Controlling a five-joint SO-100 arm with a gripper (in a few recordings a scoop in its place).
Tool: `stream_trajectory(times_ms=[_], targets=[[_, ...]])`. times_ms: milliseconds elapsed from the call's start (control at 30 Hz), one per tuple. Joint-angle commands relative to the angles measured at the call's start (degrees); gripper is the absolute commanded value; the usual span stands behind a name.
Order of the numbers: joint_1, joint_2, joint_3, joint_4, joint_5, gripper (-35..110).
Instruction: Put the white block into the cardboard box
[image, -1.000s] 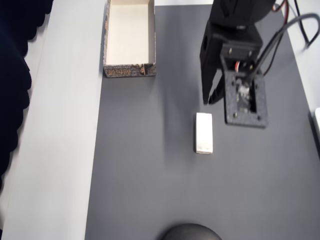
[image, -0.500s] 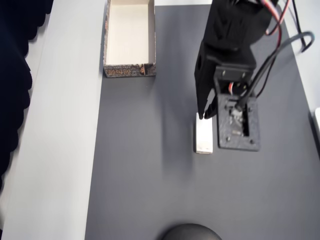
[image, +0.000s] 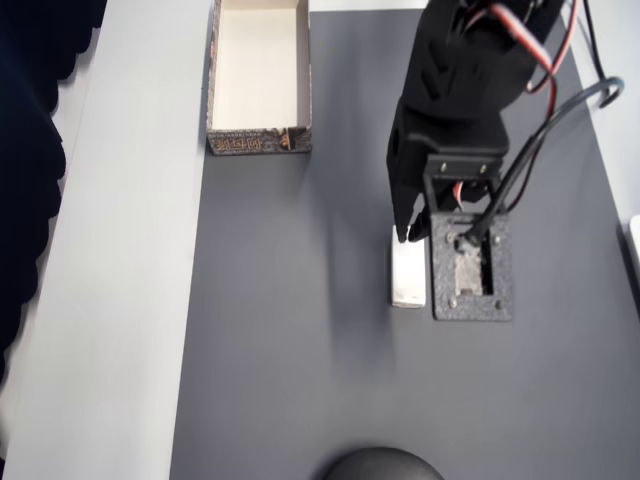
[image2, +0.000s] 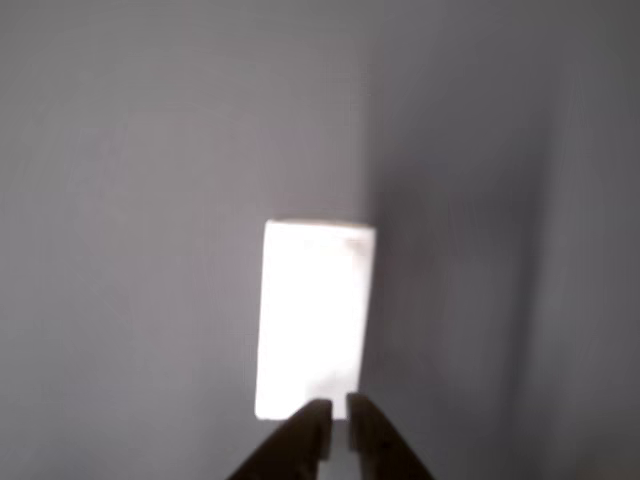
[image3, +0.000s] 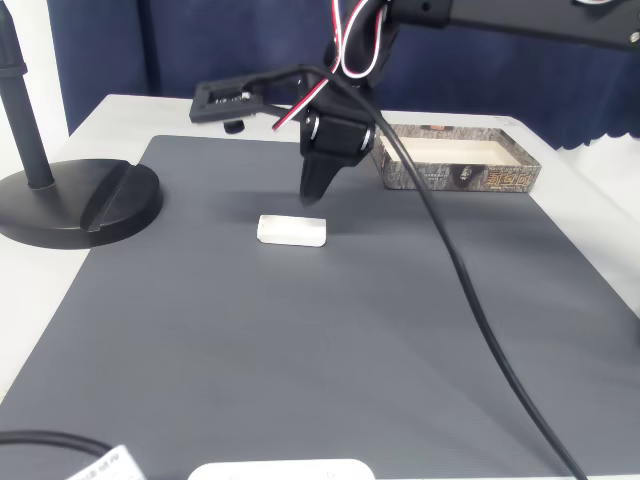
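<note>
A: Any writing to read?

B: The dark brown patterned outer wall of the shallow rectangular cardboard box (image: 258, 142) carries marks, but they are too worn and small to make out. Its inside is pale cream.

A: Where is the small plain white rectangular block (image: 407, 277)?

B: Flat on the dark grey mat (image: 300, 350), well apart from the box. In the overhead view the black two-finger gripper (image: 409, 235) hangs over the block's upper end. In the wrist view (image2: 337, 415) the two finger tips sit at the block's near short edge (image2: 313, 315), almost together, only a thin slit between them, gripping nothing.

A: In the fixed view?

B: The gripper (image3: 312, 195) points down just behind the block (image3: 291, 230); whether it touches, I cannot tell.

A: Room around?

B: Bare mat on every side of the block. A black round stand base (image3: 80, 200) sits at the mat's left edge, the box (image3: 460, 165) at the far right.
</note>
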Motion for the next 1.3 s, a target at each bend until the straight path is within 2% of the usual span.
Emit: stream_trajectory(times_ms=[0, 600, 833, 1267], targets=[[-0.88, -0.62, -10.2, 4.13, 0.44, -2], [-1.49, -14.59, -35.77, 13.01, 2.9, -1], [-1.58, -14.85, -35.42, 13.1, 10.81, 4], [-1.58, -13.54, -33.05, 13.1, 9.76, -1]])
